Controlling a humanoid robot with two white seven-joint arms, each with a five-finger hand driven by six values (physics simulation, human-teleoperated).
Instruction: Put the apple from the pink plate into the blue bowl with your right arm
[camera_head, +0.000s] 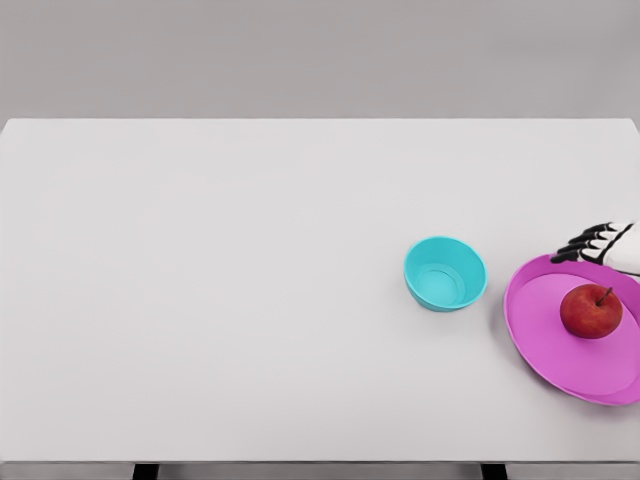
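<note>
The apple (591, 311) sits upright on the pink plate (545, 335) at the lower right of the frame, right of the plate's middle, its stem leaning toward the upper right. The right hand (600, 243) enters at the right edge, just above the plate's upper rim, and holds nothing. Its dark-tipped fingers (578, 247) point left and are loosely extended, not clenched. The apple lies below the hand in the frame, near but clearly apart, slightly right of the fingertips. To grasp it, the hand would likely need to come down-frame over the plate's rim. The bowl (445, 272) stands on the surface (220, 300) left of the plate, close but not touching, so the carry would run leftward. The left arm is not visible.
</note>
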